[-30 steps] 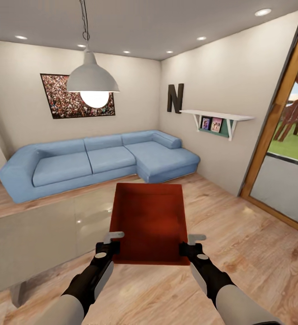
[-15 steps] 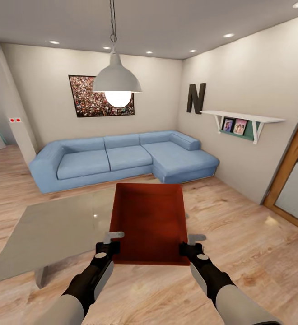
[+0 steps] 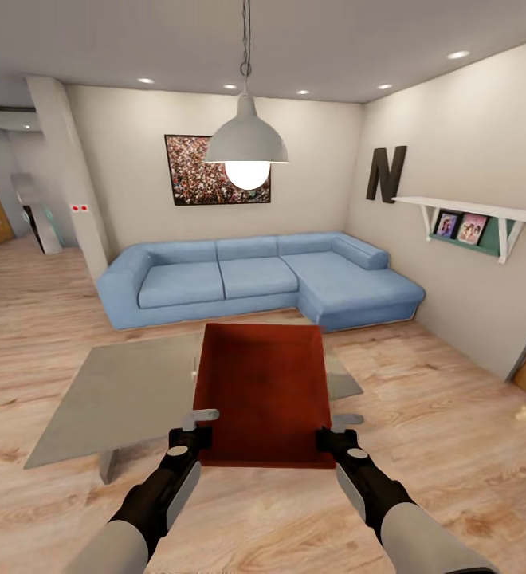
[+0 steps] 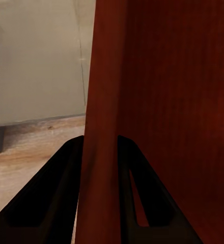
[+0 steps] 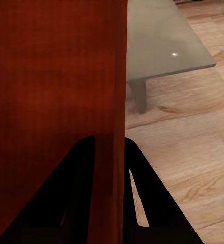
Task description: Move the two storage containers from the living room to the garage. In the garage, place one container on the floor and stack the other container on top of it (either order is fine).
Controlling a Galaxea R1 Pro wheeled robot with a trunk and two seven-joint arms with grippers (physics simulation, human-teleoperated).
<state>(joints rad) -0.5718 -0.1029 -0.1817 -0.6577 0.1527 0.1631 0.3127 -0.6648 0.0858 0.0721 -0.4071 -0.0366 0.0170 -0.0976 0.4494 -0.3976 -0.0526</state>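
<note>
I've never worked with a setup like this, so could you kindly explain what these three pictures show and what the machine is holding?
This is a simulated wheeled robot with two arms, steered remotely by a person. The large picture comes from a camera on its head, looking forward and down over both arms. The other two come from cameras near each arm's tool, looking along its two fingers.

In the head view, the left tool and right tool each pinch a side wall of one orange-red storage container, carried in front of the robot. The wrist views show it close up: the container's wall sits between the dark fingers of the left tool and likewise in the right tool.

Beyond it is a living room: a low grey table on the wood plank floor, a blue sofa and a hanging lamp.
</note>
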